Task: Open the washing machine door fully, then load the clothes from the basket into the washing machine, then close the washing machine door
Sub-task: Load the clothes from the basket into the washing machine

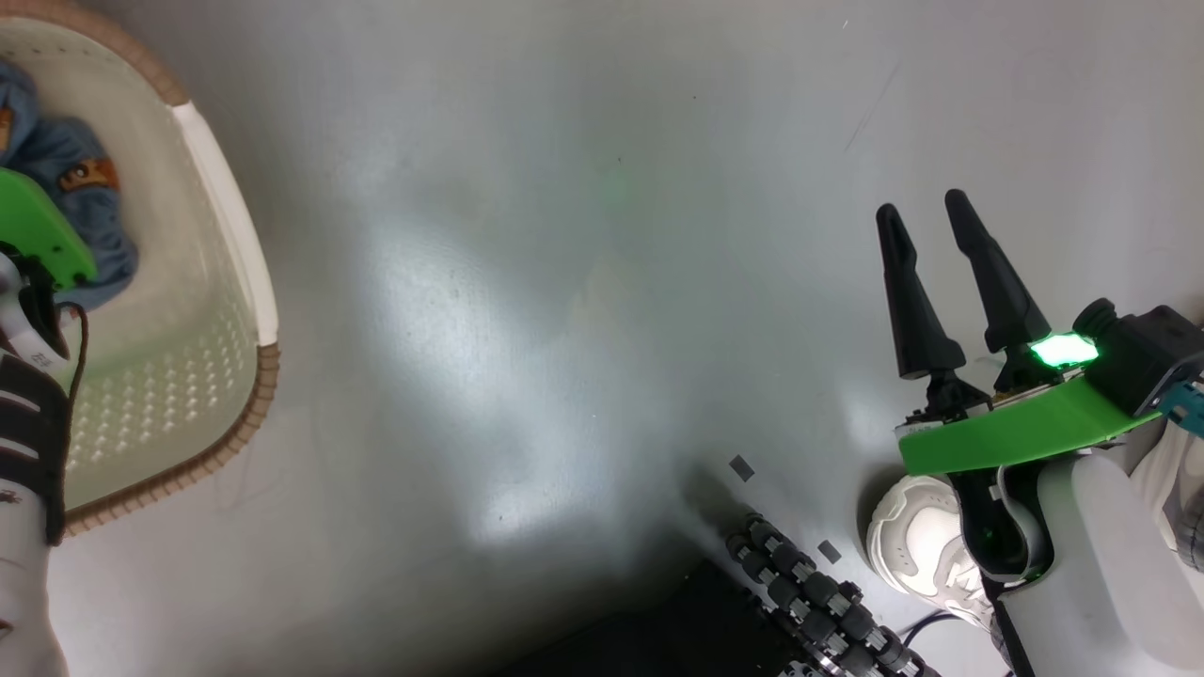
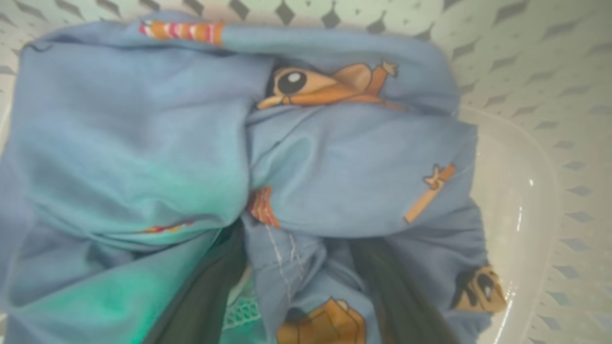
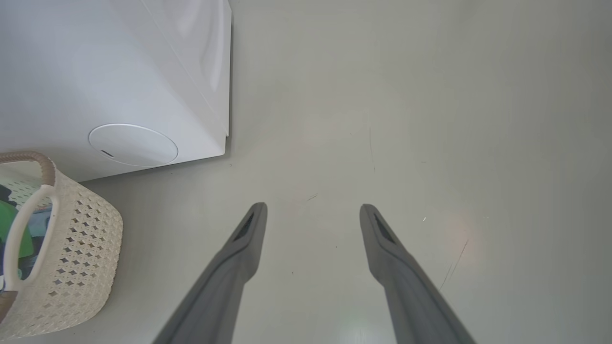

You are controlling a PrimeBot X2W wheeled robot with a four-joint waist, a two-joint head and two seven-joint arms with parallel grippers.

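At far left we see the basket (image 1: 230, 216) with the clothes (image 1: 66, 160) bunched inside. Our left claw (image 2: 299, 243) is down among them. Its fingers are spread wide and sunk into the cloth, and a fold lies between them that they have not closed on. Further right is grey floor (image 1: 583, 282). Our right claw (image 1: 924, 205) hangs over it, wide open and empty, well apart from the basket. The washer (image 3: 95, 71) stands just beside the basket.
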